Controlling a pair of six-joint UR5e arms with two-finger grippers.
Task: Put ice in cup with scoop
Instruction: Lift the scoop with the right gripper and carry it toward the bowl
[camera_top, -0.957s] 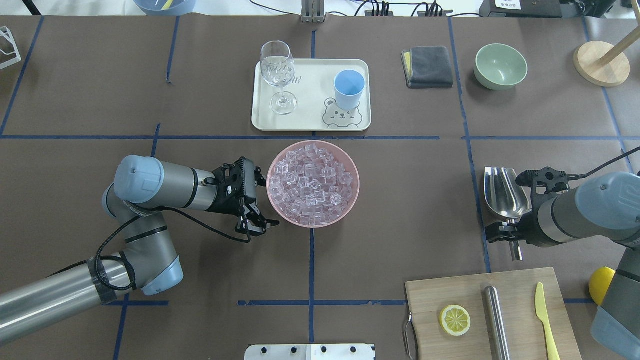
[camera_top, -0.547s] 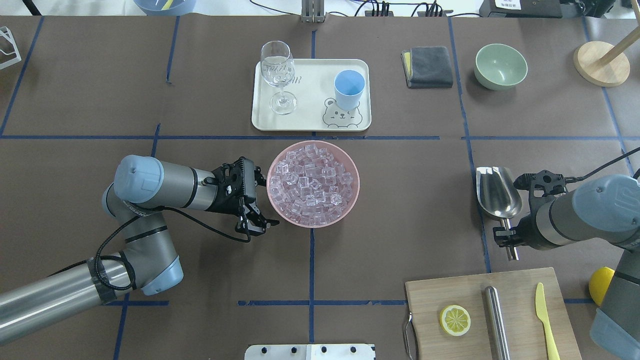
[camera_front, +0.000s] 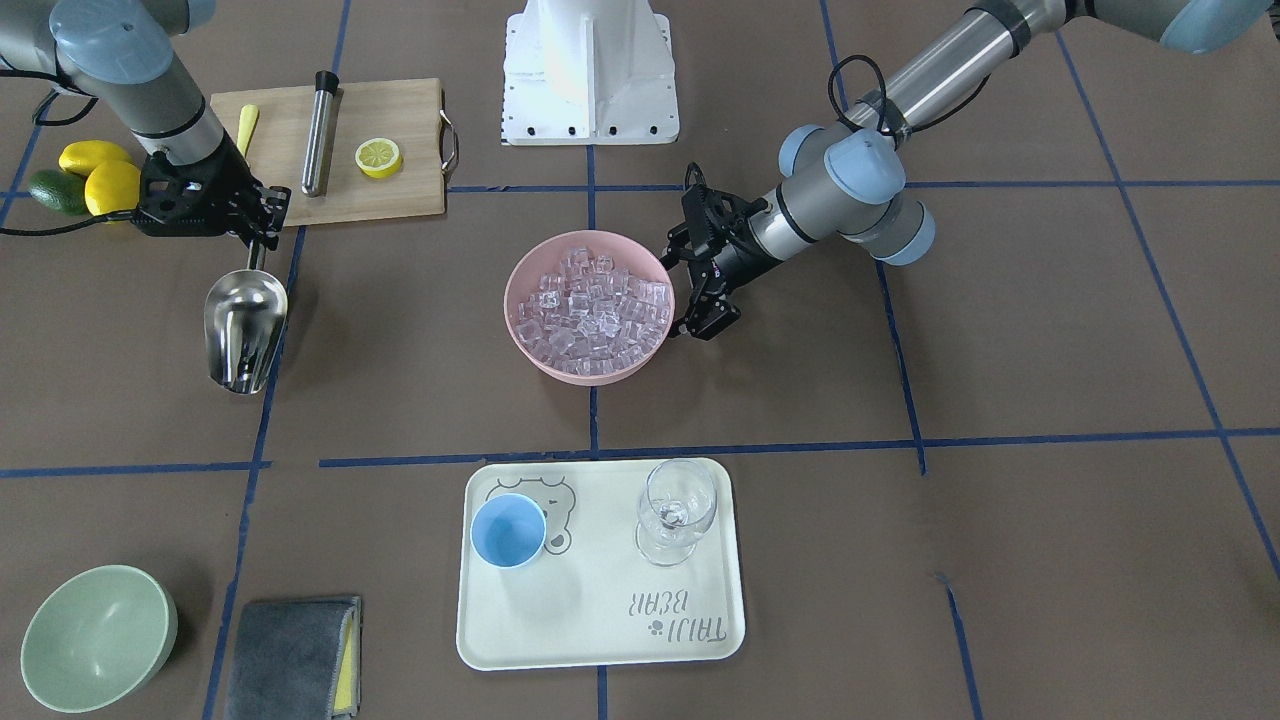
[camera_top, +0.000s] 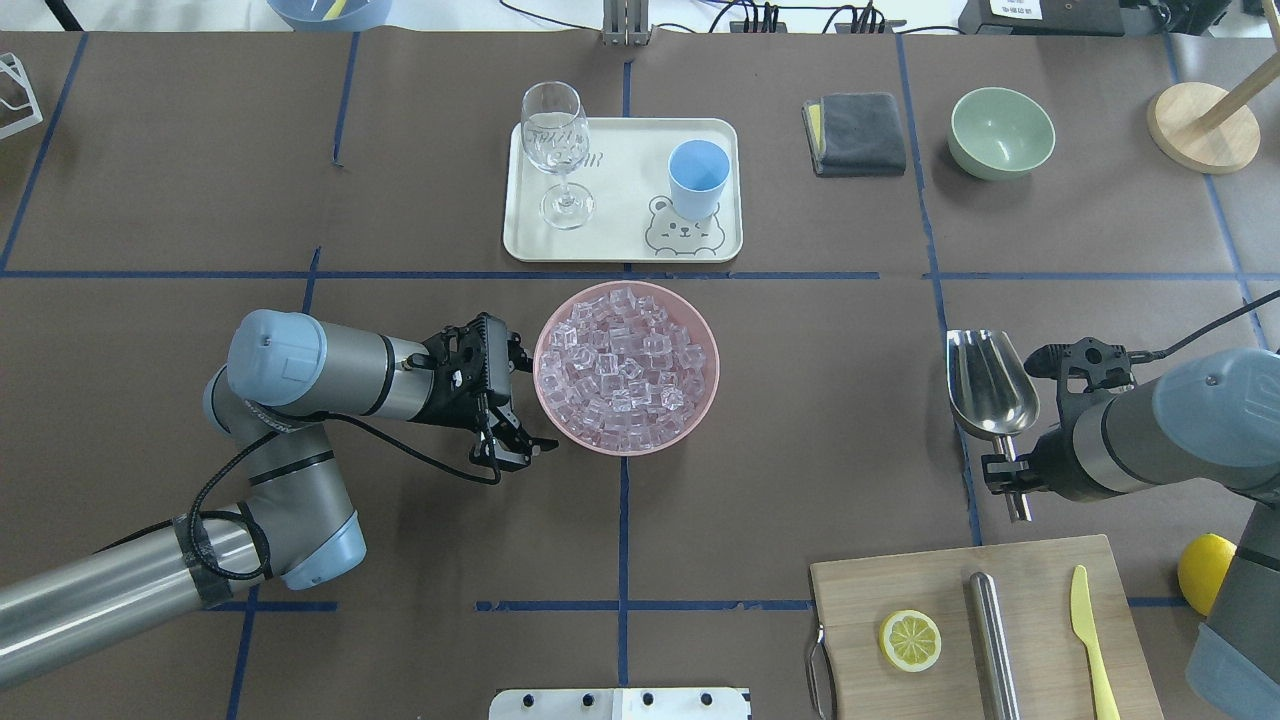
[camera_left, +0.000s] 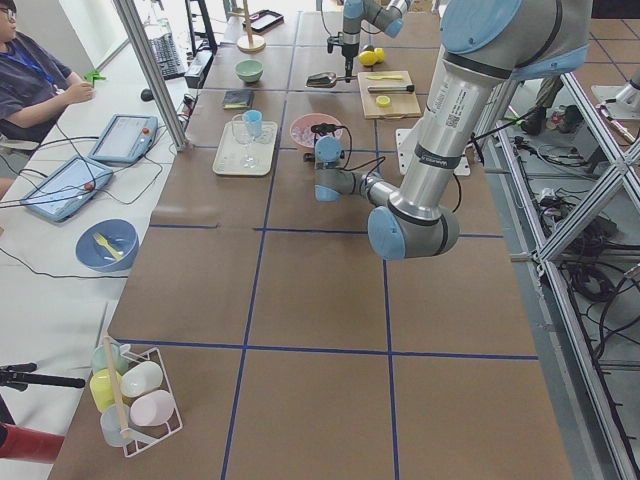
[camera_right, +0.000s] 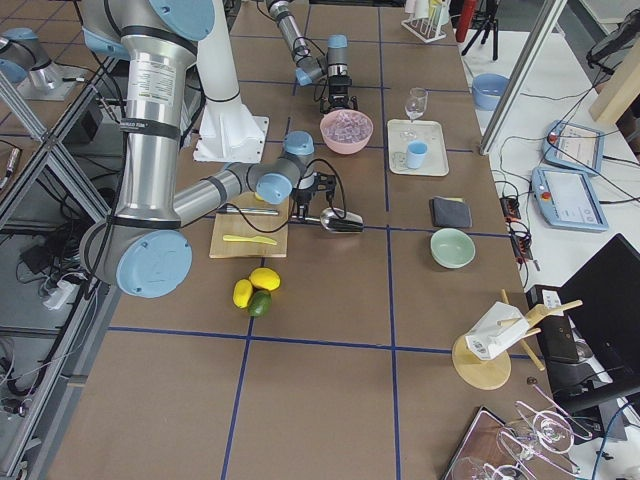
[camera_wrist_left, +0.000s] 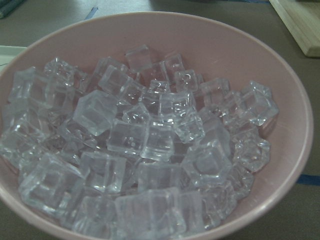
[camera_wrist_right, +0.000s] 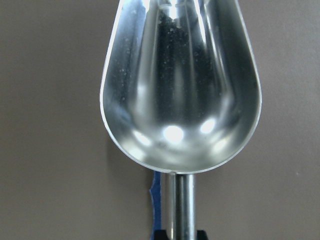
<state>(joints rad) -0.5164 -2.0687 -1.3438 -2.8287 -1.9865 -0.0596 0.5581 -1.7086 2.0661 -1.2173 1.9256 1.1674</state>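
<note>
The scoop (camera_top: 992, 385) has drifted slightly left toward the pink bowl (camera_top: 626, 450) since a second ago. Its trough is empty and level, and the closed right hand (camera_top: 1008, 475) pinches its thin handle, ready to dig. The ice (camera_top: 625, 365) fills that bowl mid-table, and the cup (camera_top: 697, 178) waits on the far tray (camera_top: 625, 200). The left hand (camera_top: 515, 400), fingers spread and empty, sits just beside the bowl's left rim, probably to steady it.

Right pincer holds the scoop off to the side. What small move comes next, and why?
Probably swing the scoop toward the pink bowl: the right pincer grips its handle, its trough is empty, and the ice lies in that bowl.
</note>
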